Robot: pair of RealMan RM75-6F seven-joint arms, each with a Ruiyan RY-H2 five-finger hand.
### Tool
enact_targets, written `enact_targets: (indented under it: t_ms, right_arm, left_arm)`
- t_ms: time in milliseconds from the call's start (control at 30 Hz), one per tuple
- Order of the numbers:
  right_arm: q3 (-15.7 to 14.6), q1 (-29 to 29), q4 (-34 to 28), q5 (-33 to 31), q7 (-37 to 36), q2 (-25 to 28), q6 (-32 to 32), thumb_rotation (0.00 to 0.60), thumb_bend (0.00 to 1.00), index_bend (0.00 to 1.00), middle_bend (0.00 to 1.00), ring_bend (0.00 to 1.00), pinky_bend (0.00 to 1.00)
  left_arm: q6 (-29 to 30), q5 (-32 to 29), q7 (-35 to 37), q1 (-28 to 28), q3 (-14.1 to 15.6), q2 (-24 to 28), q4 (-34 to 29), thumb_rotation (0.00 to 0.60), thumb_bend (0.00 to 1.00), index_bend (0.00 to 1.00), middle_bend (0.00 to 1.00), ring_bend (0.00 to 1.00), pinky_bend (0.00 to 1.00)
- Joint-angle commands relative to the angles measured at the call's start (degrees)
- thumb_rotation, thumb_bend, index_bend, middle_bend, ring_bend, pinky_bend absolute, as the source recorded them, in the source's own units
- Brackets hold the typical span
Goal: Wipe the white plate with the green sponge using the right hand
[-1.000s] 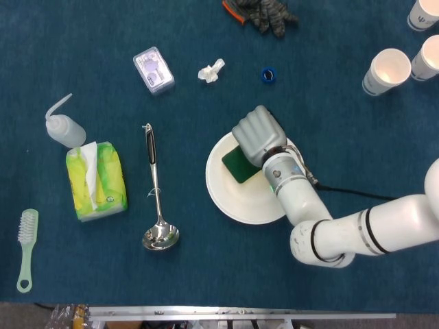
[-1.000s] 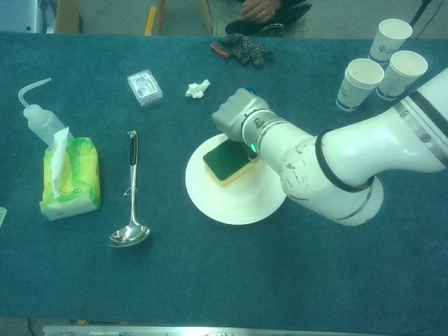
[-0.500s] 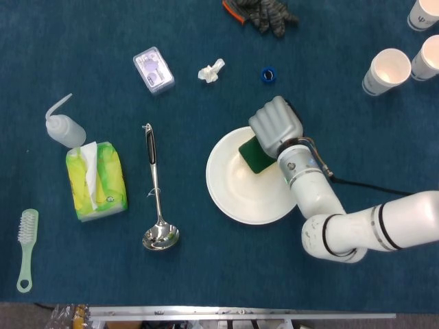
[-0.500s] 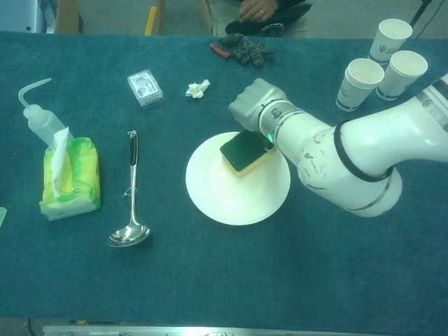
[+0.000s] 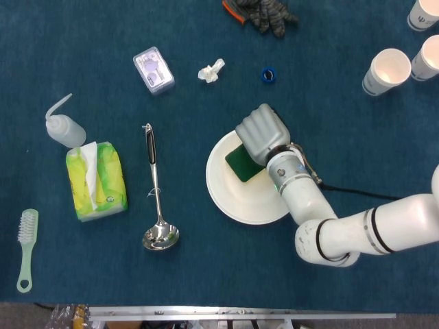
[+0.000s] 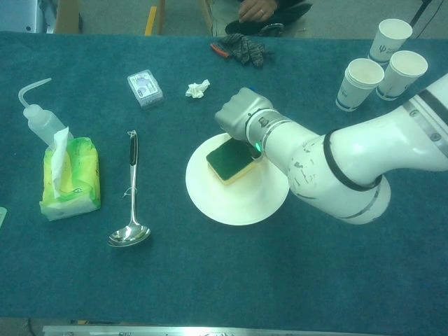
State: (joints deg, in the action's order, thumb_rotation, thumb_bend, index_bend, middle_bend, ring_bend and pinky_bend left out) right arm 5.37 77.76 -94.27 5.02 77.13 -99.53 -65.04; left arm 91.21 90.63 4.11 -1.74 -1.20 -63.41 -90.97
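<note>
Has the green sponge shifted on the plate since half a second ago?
Yes. The green sponge, held by the right hand, has slid left across the white plate, away from the paper cups and toward the ladle.

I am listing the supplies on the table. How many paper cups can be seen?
3. All stand at the table's far right: one cup nearest the middle, a second right of it, and a third behind, cut by the frame edge. More may stand out of view.

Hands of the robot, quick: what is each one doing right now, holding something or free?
Right hand: holds the rectangular green sponge, pressed on the round white plate.
Left hand: in neither view.
</note>
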Motion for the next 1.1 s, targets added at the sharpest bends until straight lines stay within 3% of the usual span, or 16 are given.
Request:
enact_targets:
  t_ms: [33,633,867,1100]
  right_arm:
    - [-0.6,-0.1,0.3,-0.3,0.4,-0.1,-0.1,0.600,0.10,0.56,0.42,0.37,0.62]
    - [-1.8,-2.3,-1.1,-0.2,-0.1,4.4,-1.3,0.600,0.11,0.56,0.42,0.37,0.62]
    - [-1.4,-3.6,-5.0,2.0,-2.7,7.8,-1.0,0.600,0.11,0.56,0.42,0.37,0.62]
    - [-3.4,-6.3,-11.2,6.7,-6.8,13.2,-0.4,0.600,0.11,0.56,0.42,0.37,0.62]
  left_arm:
    - [0.0,0.0,0.0,0.0,0.0,0.0,0.0,0.600,0.40,0.24,0.20,0.12,0.12]
    - [-0.1,0.3,-0.6,-0.2,0.0,-0.2,-0.4,0.600,0.40,0.24,0.20,0.12,0.12]
    - [0.0,0.3,-0.5,-0.1,0.0,-0.2,-0.3,0.600,0.40,0.24,0.20,0.12,0.12]
    - [0.1,0.2,-0.3,0.0,0.1,-0.2,-0.1,0.600,0.40,0.24,0.20,0.12,0.12]
